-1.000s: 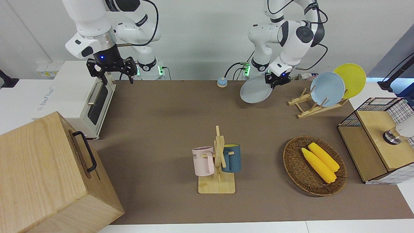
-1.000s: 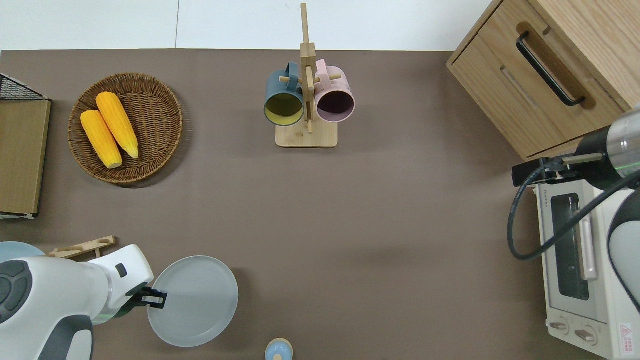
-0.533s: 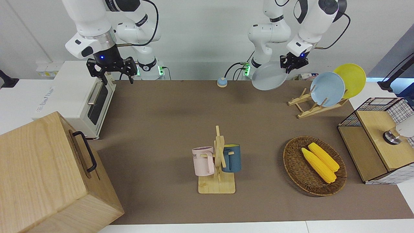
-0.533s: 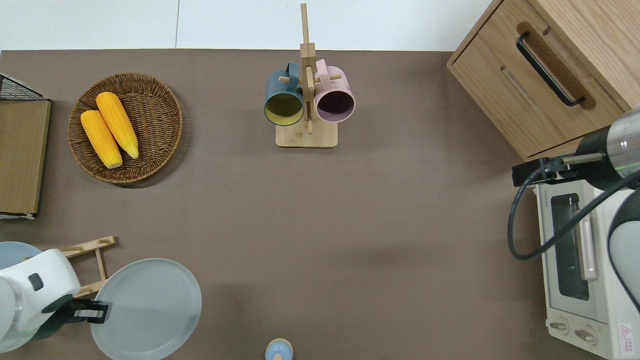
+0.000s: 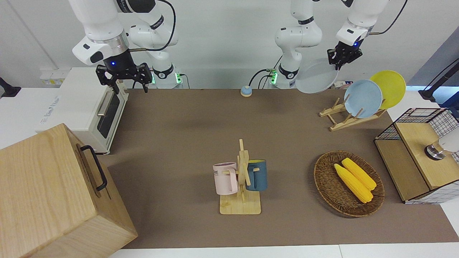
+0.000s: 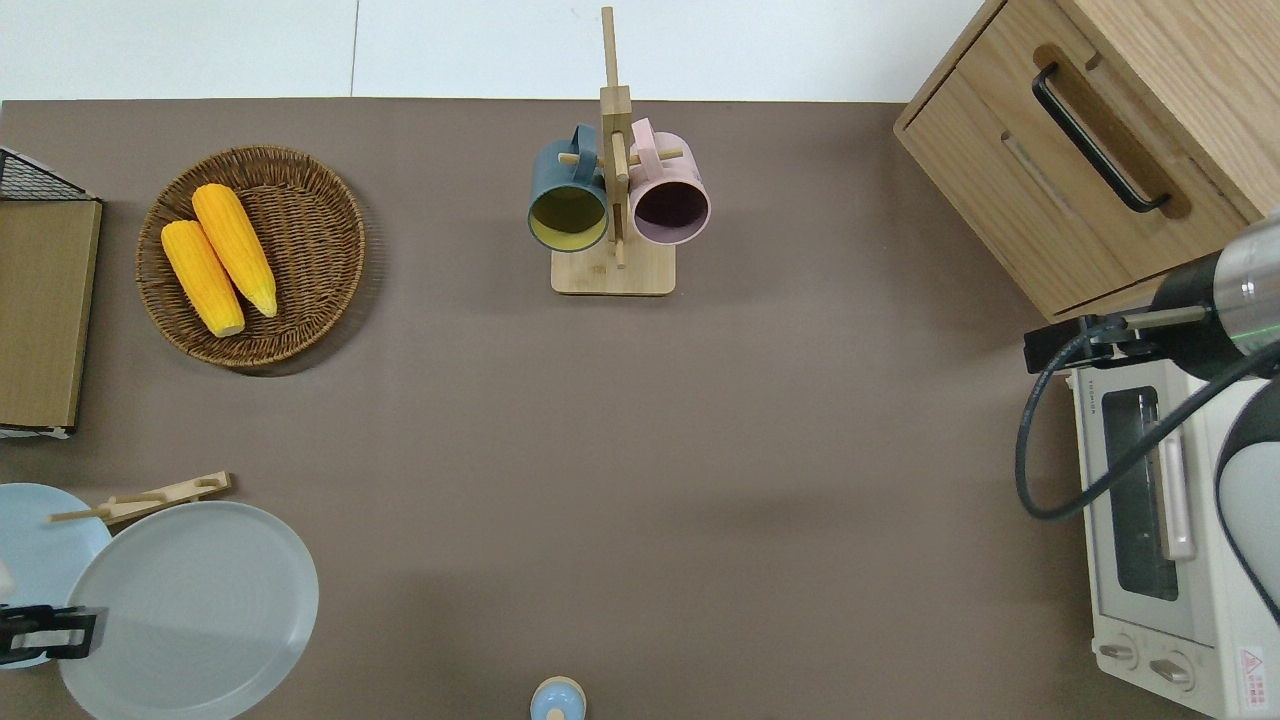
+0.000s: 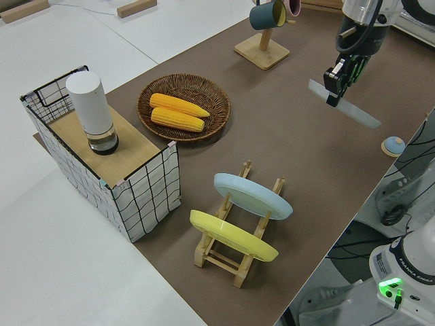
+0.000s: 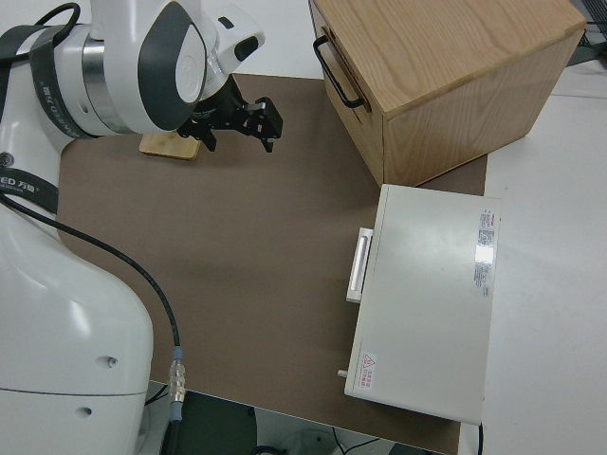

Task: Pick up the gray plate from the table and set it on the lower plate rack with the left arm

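My left gripper [image 5: 340,60] is shut on the rim of the gray plate [image 5: 317,80] and holds it tilted, high in the air. In the overhead view the gripper [image 6: 45,635] and the plate [image 6: 190,610] are over the open end of the lower plate rack [image 6: 150,495] and the table beside it. The left side view shows the plate [image 7: 343,105] edge-on below the gripper [image 7: 336,78]. The rack [image 5: 344,118] holds a light blue plate [image 5: 363,98] and a yellow plate [image 5: 389,87]. My right gripper [image 5: 123,77] is open and parked.
A mug tree [image 5: 242,179] with two mugs stands mid-table. A wicker basket [image 5: 324,184] with two corn cobs and a wire crate [image 5: 416,118] lie toward the left arm's end. A toaster oven [image 5: 89,107] and wooden cabinet [image 5: 46,190] are at the right arm's end. A small blue bell [image 5: 245,91] sits near the robots.
My left gripper has raised the gray plate higher and carried it toward the rack at the left arm's end. The right arm has not moved.
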